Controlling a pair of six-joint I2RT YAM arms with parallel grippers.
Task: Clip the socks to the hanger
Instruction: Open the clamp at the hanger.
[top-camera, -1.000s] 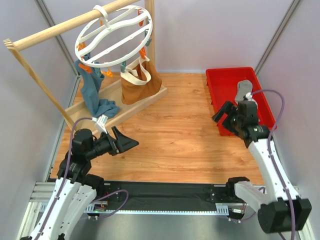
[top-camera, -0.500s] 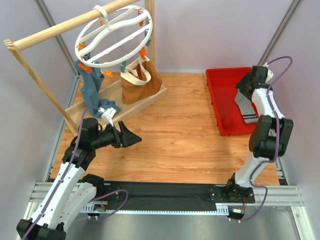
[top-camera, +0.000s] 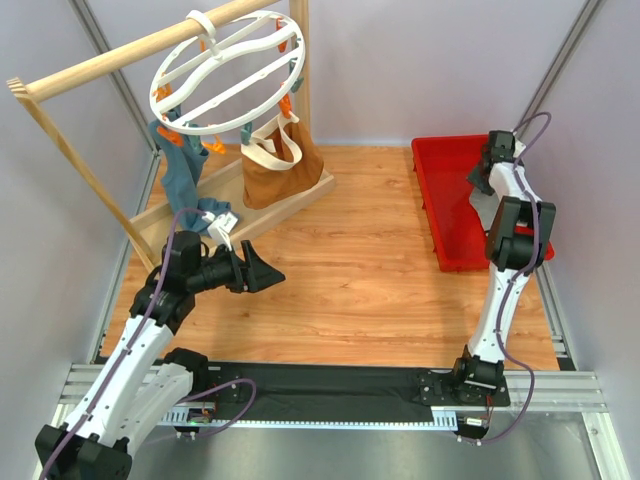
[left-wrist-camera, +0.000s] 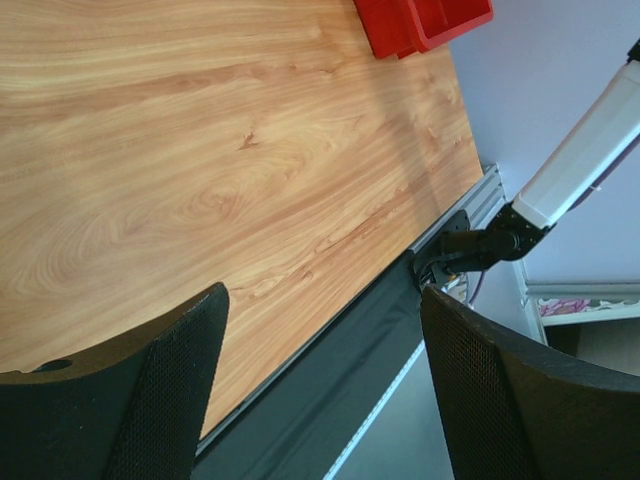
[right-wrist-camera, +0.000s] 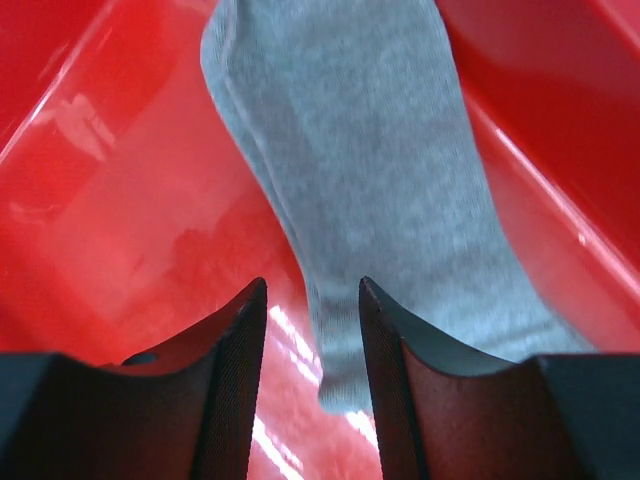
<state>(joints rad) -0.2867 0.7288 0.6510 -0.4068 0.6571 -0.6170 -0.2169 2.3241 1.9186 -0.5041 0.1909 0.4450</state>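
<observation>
A light grey sock lies in the red bin; in the top view a patch of the sock shows beside the right arm. My right gripper is down in the bin, its jaws partly drawn in with a gap left. The sock's near end lies between them, against the right pad; from above, the right gripper is over the bin's far half. The white round hanger with orange and teal clips hangs from the wooden rail. My left gripper hovers open and empty over the table's left side.
A wooden rail frame stands at the back left, with a teal cloth and a brown tote bag under the hanger. The red bin sits by the right wall. The table's near edge and black rail lie below the left gripper.
The right arm swung from beside the bin's front to reach down into its far half, and its jaws narrowed around the sock's end. The left gripper shifted slightly up and right.
</observation>
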